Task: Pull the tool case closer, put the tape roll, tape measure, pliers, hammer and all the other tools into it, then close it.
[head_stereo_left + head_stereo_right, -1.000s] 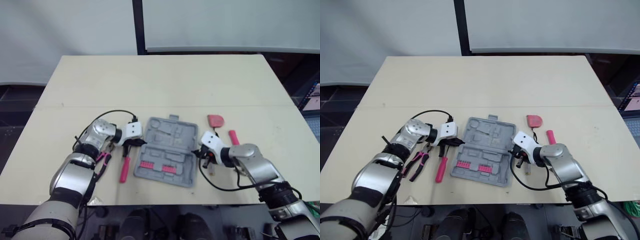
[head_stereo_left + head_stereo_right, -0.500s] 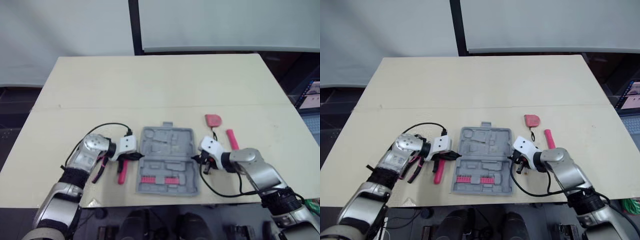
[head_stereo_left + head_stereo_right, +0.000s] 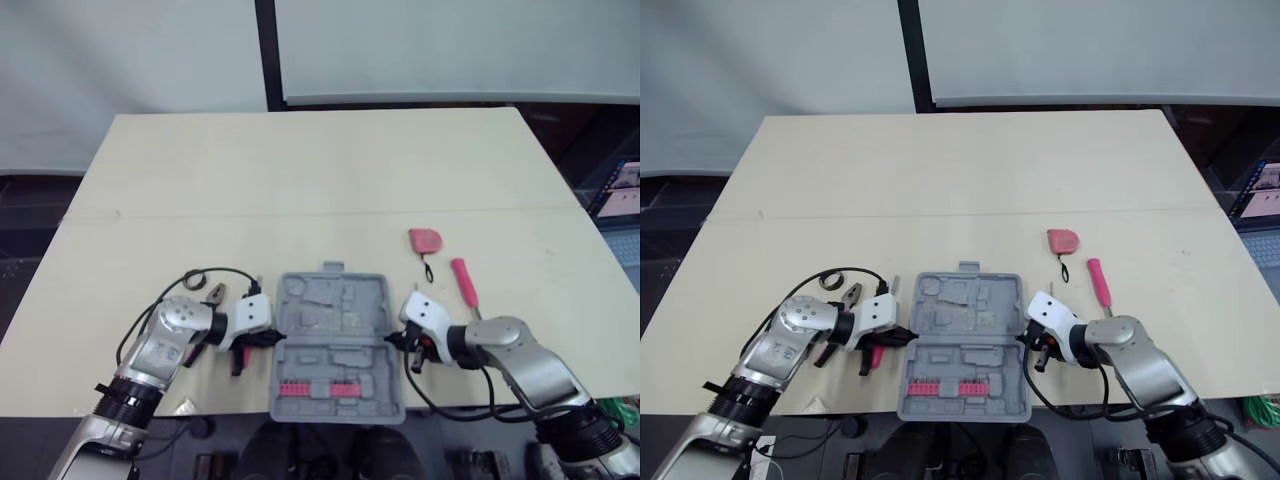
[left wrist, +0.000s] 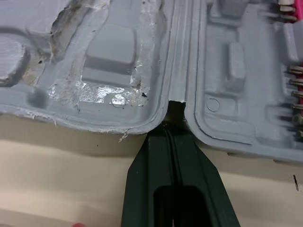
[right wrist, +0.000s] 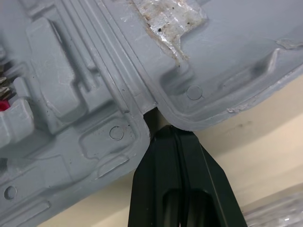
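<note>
Because the tool case [image 3: 335,345] lies open at the 6 o'clock edge of the table [image 3: 300,170], with its near half seemingly just past that edge, any further pull toward me could tip it off. A second risk lies in my hold. The left gripper [image 3: 268,337] meets the case at its 9 o'clock side and the right gripper [image 3: 393,340] at its 3 o'clock side. Each has its two fingers pressed flat together, with the tips lodged in a hinge notch rather than clamped around plastic. A tip could slip out, and an uneven pull would swing the case askew.

My left forearm lies over a pink handle [image 3: 238,360] and close to the pliers [image 3: 215,293] and tape roll [image 3: 195,279], all near 9 o'clock of the case. A careless retreat could drag them. The tape measure [image 3: 426,240] and a pink-handled tool [image 3: 463,282] rest at about 2 o'clock, well apart from the case.

Both forearms lie low over the table, entering from 7 and 5 o'clock. The wrists turn inward so that the fingers point at each other along the hinge line.
</note>
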